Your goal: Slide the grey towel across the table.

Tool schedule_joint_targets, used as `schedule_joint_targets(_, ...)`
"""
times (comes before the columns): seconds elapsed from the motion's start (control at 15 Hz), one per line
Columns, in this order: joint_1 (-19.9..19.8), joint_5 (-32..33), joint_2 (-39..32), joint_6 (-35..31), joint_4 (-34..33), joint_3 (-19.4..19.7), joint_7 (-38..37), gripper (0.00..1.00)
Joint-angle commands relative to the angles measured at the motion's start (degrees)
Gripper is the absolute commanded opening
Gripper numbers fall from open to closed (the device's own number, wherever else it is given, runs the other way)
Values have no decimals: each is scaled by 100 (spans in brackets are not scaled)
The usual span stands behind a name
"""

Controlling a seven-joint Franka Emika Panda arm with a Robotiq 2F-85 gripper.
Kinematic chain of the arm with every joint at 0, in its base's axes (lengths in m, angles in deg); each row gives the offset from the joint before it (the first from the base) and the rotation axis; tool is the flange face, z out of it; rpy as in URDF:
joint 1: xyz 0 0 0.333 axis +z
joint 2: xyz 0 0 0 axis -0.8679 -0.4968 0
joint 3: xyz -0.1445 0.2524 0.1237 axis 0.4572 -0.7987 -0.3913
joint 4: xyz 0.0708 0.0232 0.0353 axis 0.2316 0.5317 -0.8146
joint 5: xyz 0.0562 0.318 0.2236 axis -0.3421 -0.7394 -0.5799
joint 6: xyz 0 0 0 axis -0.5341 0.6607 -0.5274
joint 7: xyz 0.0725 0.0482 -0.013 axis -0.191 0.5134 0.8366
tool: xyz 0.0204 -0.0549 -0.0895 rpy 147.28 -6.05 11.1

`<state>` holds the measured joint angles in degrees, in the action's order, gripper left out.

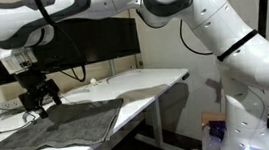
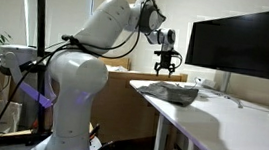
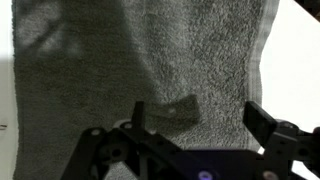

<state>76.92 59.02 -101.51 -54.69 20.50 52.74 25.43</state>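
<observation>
The grey towel (image 1: 64,125) lies spread flat on the white table (image 1: 160,80), reaching its front edge. It also shows in an exterior view as a low rumpled shape (image 2: 170,91) near the table's corner. My gripper (image 1: 39,99) hangs well above the towel, also seen from the side (image 2: 166,66). In the wrist view the towel (image 3: 150,60) fills almost the whole picture, and my gripper (image 3: 200,120) is open with nothing between its two fingers. The towel's edge runs along the right side there.
A dark monitor (image 1: 81,45) stands at the back of the table and also shows in an exterior view (image 2: 243,46). Cables and a power strip (image 1: 2,107) lie beside the towel. A small white object (image 1: 93,81) sits farther along the table.
</observation>
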Motion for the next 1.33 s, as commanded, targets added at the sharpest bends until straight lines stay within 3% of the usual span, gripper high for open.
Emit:
schedule_joint_targets(0.0, 96, 64, -559, 322, -753, 153, 194, 100)
schedule_joint_targets(0.33, 61, -27, -1025, 684, -1241, 247, 272, 100)
schedule_joint_targets(1.27, -39, -14, -1394, 1348, -1199, 170, 523, 100)
